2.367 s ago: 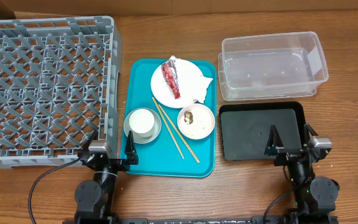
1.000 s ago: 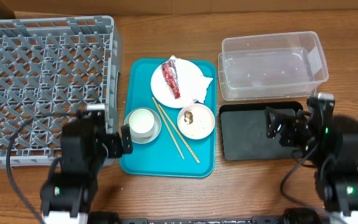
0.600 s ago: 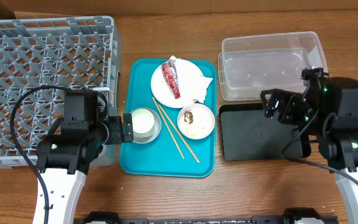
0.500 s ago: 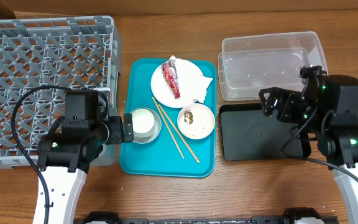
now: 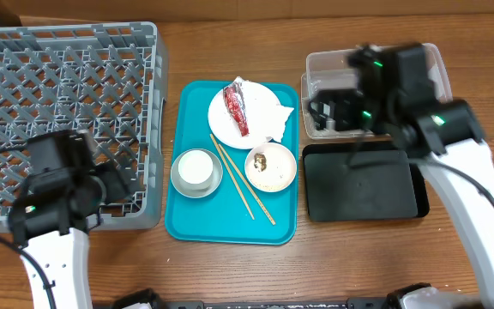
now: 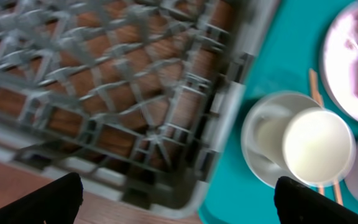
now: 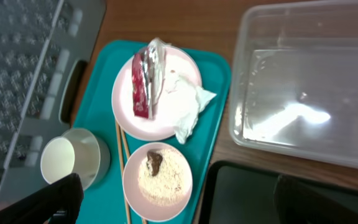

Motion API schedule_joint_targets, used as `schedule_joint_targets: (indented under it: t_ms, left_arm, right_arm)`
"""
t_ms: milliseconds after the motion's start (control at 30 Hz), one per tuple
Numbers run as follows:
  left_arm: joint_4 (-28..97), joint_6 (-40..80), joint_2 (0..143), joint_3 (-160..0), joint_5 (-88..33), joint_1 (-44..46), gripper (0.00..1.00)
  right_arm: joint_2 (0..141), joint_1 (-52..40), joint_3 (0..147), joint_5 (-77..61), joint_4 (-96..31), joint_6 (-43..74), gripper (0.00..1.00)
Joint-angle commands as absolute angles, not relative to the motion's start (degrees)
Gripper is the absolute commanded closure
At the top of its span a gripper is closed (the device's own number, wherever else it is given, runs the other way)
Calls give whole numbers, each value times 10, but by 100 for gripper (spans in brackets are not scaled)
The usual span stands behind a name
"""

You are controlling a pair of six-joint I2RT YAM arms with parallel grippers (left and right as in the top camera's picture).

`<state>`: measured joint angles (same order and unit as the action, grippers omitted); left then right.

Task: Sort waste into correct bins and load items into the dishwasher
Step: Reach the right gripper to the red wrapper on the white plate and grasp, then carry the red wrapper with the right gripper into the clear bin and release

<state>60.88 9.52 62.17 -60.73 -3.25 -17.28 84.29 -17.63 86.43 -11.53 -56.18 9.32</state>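
The white plate [image 5: 260,107] on the teal tray holds the dark-red wrapper [image 5: 235,108] and crumpled napkin [image 5: 280,121]. The pink bowl [image 5: 270,167] holds rice and a brown scrap. The white cup [image 5: 195,168] stands in the grey bowl [image 5: 215,182]. The chopsticks [image 5: 242,180] lie between the bowls. My left gripper [image 5: 114,176] is open and empty over the dishwasher rack's [image 5: 58,86] near right corner; its wrist view shows the cup [image 6: 319,146]. My right gripper [image 5: 320,112] is open and empty, high over the clear tub's [image 5: 333,62] left end; its wrist view shows the wrapper [image 7: 145,81] and pink bowl [image 7: 157,180].
The black tray [image 5: 358,184] lies in front of the clear tub, right of the teal tray [image 5: 221,227]. The rack fills the left of the wooden table [image 5: 230,51]. My right arm crosses over the tub and the black tray's right side.
Both arms have risen from the table's front edge. The left gripper has swung left over the rack's corner. The right gripper has moved back and left over the clear tub.
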Motion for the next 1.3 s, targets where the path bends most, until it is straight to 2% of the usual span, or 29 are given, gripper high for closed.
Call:
schedule_joint_targets:
  t_ms: [0, 200, 667, 933, 1000, 1067, 1167, 1233, 1267]
  left_arm:
    - [609, 98, 623, -620, -65, -227, 0]
    - [603, 98, 623, -620, -65, -236, 0]
    - [597, 99, 623, -619, -65, -236, 0]
    - [598, 99, 623, -619, -65, -236, 0]
    - [598, 99, 623, -619, -65, -236, 0]
    - [598, 99, 623, -619, -65, -236, 0]
    - [598, 99, 623, -619, -65, -236, 0]
    - [598, 99, 623, -619, -65, -236, 0]
    - [598, 99, 623, -619, -65, -236, 0]
  right_arm:
    - [924, -227, 977, -66, -578, 67, 0]
    - [1043, -280, 1089, -50, -558, 61, 0]
    - [1253, -354, 1089, 17, -440, 92, 1]
    - [1324, -356, 1087, 11, -434, 183, 27]
    - [1327, -356, 1087, 3, -438, 183, 46]
    - [1327, -356, 1087, 3, -438, 183, 57]
    - [1327, -356, 1087, 3, -448, 183, 80]
    - [1326, -356, 1087, 3, -460, 183, 94]
    - [1324, -356, 1089, 4, -467, 183, 96]
